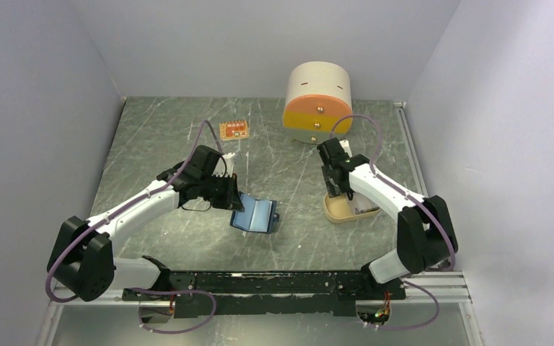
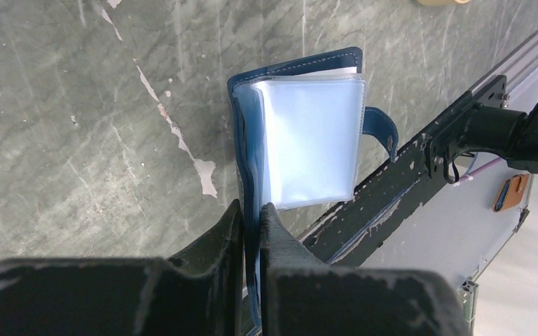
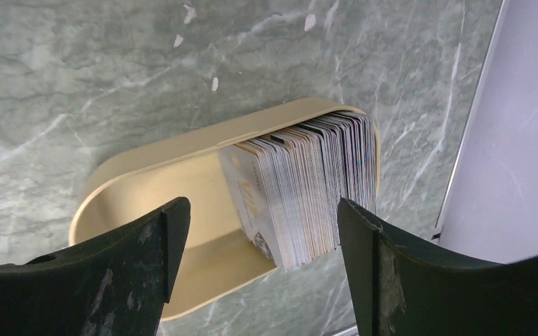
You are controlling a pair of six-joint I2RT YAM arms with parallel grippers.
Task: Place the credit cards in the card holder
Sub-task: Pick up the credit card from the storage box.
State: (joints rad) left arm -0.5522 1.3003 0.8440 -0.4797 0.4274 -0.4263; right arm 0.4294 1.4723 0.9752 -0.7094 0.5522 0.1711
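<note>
The card holder (image 1: 256,215) is held open above the marble table, navy outside with clear pale-blue sleeves inside; it also shows in the left wrist view (image 2: 308,140), its snap tab to the right. My left gripper (image 1: 236,200) (image 2: 252,206) is shut on the holder's left cover edge. The credit cards (image 3: 308,189) stand on edge as a thick stack in the right end of a beige oval tray (image 3: 147,168) (image 1: 339,213). My right gripper (image 1: 337,191) (image 3: 260,206) is open and empty just above the tray, its fingers either side of the stack.
A cream-and-orange round drawer unit (image 1: 317,101) stands at the back. A small orange tag (image 1: 234,130) lies at the back left. The black base rail (image 1: 281,281) (image 2: 420,168) runs along the near edge. Grey walls enclose the table.
</note>
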